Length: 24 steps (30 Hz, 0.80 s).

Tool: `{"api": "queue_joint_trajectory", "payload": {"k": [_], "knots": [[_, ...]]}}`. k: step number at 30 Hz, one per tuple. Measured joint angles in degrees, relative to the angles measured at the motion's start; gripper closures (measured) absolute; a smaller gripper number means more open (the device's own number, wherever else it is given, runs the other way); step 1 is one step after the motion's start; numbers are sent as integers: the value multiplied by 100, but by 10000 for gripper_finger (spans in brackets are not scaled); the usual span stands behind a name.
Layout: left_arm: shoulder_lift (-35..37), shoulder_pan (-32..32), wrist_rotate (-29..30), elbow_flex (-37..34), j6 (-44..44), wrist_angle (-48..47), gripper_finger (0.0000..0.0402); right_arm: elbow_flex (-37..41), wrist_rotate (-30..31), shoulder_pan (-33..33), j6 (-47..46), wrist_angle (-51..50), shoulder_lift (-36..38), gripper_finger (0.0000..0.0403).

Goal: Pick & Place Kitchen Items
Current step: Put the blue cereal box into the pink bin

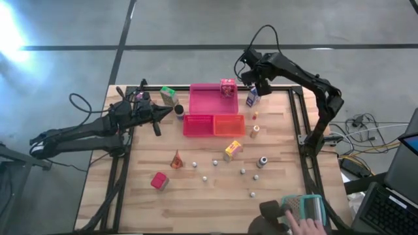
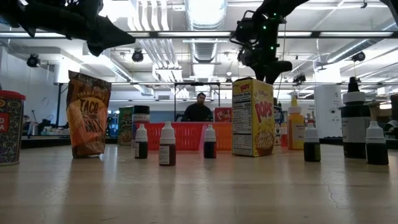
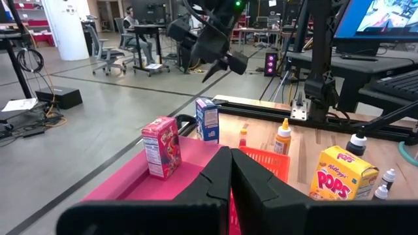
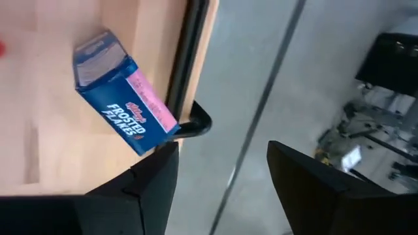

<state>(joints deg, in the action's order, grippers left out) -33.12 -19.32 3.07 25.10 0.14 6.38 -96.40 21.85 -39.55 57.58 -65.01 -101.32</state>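
Right gripper (image 1: pixel 260 83) hangs partly open and empty above the blue carton (image 1: pixel 252 98), which stands on the table just beside the pink tray (image 1: pixel 206 104). Pink carton (image 1: pixel 227 88) stands in that tray. Left gripper (image 1: pixel 159 115), fingers pressed together and empty, hovers near the green carton (image 1: pixel 168 95).

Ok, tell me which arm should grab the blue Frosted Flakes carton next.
Right, probably. The right gripper hangs open just above the blue Frosted Flakes carton at the table's back edge. The left gripper is shut and sits across the pink tray, farther away.
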Motion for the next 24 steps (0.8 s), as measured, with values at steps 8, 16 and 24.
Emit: {"api": "queue_joint_trajectory", "payload": {"k": [8,16,24], "knots": [[0,0,0,0,0,0,392,27,-888,-11,22,-437,0,160],[0,-1,0,0,-71,-1,392,33,-888,-10,-196,-564,-157,183],[0,-1,0,-2,-56,-5,392,35,-777,17,-384,-747,-365,175]]}}
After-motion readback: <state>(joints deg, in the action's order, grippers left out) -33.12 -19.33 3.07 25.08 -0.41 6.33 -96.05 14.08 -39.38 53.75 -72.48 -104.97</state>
